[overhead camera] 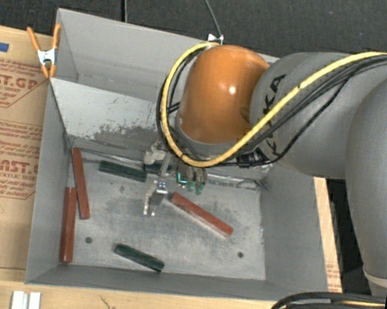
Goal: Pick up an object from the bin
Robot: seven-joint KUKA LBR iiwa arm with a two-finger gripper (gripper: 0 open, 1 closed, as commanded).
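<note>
My gripper (151, 204) hangs low over the middle of the bin floor, under the arm's orange cover. A red-brown flat stick (202, 215) lies slantwise just right of it, its upper left end close to the gripper. A dark green stick (122, 170) lies to the gripper's left near the back wall. I see nothing held in the gripper.
Two more red-brown sticks lie along the left wall, one slanted (80, 183) and one upright (68, 226). A second dark green stick (139, 257) lies near the front wall. The arm and its cables cover the bin's back right part.
</note>
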